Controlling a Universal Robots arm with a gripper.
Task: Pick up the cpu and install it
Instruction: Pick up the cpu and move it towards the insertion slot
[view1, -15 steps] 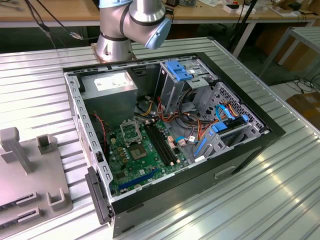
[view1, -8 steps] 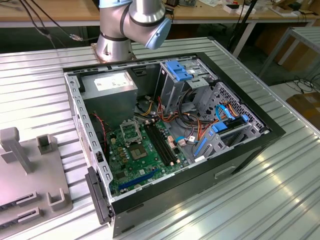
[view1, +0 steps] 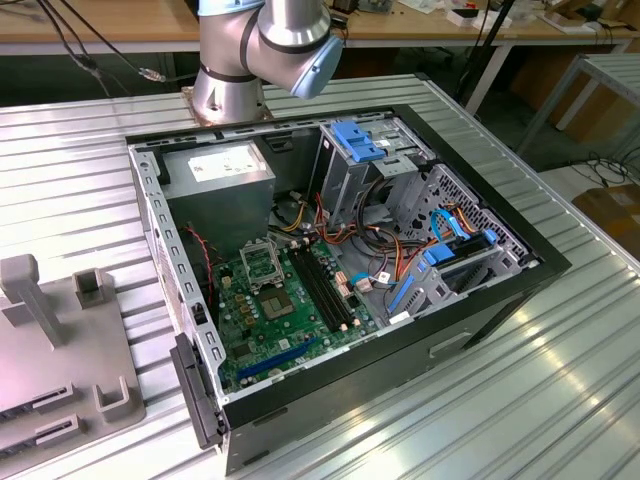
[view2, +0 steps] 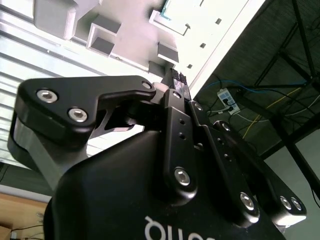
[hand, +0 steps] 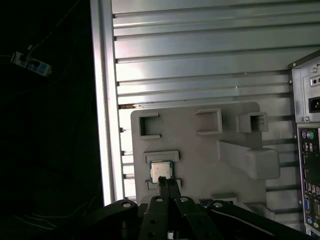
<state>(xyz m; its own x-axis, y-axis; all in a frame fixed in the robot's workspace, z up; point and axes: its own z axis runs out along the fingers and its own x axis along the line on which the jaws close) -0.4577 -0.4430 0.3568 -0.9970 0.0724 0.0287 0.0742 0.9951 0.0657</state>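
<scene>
The cpu (hand: 161, 171), a small silvery square chip, lies flat in a recess of the grey fixture plate (hand: 200, 160) in the first wrist view. My gripper (hand: 167, 181) hangs well above that plate with its black fingertips pressed together and nothing between them; the tips line up just beside the chip's near edge. From behind, the second wrist view has the same gripper (view2: 176, 77) shut, with the grey fixture (view2: 100, 37) beyond it. In the exterior view the open computer case (view1: 500, 300) holds the green motherboard (view1: 250, 330) with its metal-framed socket (view1: 262, 262).
The fixture plate carries raised blocks and brackets (hand: 247, 157) around the chip. The case's rear panel (hand: 307, 150) stands beside the plate. The ribbed metal table (view1: 560, 400) ends at an edge near the fixture (hand: 105, 125). Cables and drive bays (view1: 400, 210) crowd the case's far side.
</scene>
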